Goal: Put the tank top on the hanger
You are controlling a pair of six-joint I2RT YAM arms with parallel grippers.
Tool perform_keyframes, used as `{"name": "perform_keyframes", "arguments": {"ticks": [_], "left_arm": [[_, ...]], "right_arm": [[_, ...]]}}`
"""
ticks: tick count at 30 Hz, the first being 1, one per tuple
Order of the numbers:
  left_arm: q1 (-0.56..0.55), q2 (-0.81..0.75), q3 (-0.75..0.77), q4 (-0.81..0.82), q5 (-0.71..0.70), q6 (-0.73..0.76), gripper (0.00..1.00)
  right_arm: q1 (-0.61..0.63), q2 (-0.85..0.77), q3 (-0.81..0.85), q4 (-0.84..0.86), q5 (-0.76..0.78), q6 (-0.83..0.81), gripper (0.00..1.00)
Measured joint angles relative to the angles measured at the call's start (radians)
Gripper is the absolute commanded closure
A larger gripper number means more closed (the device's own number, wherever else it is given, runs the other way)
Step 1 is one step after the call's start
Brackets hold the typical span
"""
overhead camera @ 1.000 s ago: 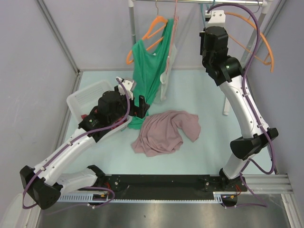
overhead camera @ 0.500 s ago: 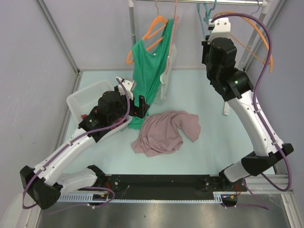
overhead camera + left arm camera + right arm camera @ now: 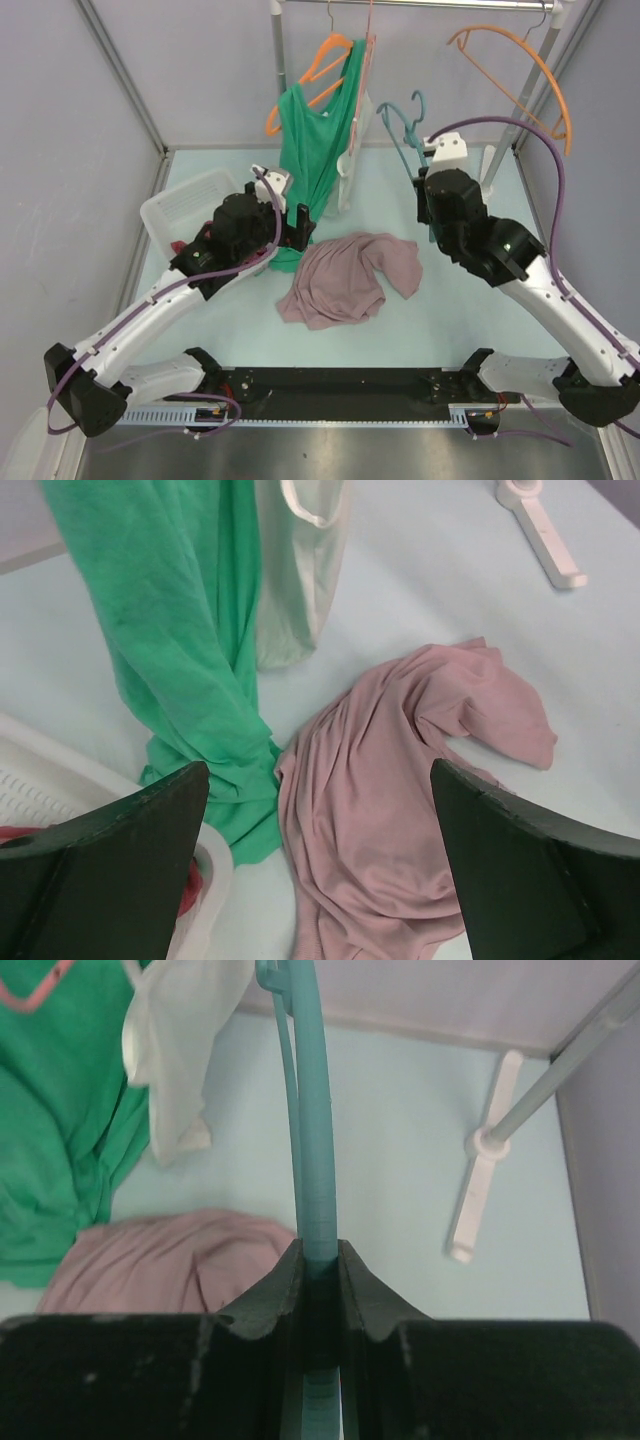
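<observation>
Near tank top (image 3: 345,278), left fingers (image 3: 100,870) spread wide; right fingers (image 3: 265,1300) clamp hanger (image 3: 312,1110).

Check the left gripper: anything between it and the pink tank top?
Nothing visible. The left gripper hangs open, facing the tank top, which lies uncovered on the table. The green top hangs beside it, its hem at the pink edge but not over the middle.
</observation>
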Motion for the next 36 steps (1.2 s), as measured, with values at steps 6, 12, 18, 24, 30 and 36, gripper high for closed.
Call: {"name": "perform_keyframes", "arguments": {"ticks": [6, 12, 18, 24, 30, 36], "left_arm": [[-0.159, 0.064, -0.006, -0.009, -0.087, 0.008, 0.03], [-0.254, 0.172, -0.152, 0.094, -0.060, -0.158, 0.04], [-0.344, 0.377, -0.209, 0.158, -0.051, -0.297, 0.05], [-0.393, 0.475, -0.201, 0.211, -0.035, -0.371, 0.21], [-0.393, 0.573, -0.179, 0.288, -0.024, -0.411, 0.72], [-0.393, 0.702, -0.065, 0.348, -0.004, -0.395, 1.00]], "right_arm": [[0.043, -0.169, -0.121, -0.101, -0.010, 0.109, 1.00], [0.042, -0.307, -0.206, -0.183, -0.008, 0.181, 1.00], [0.042, -0.354, -0.237, -0.219, -0.006, 0.207, 1.00], [0.040, -0.382, -0.278, -0.221, -0.005, 0.217, 1.00], [0.037, -0.385, -0.280, -0.221, -0.005, 0.220, 1.00], [0.034, -0.392, -0.280, -0.230, -0.005, 0.220, 1.00]]}}
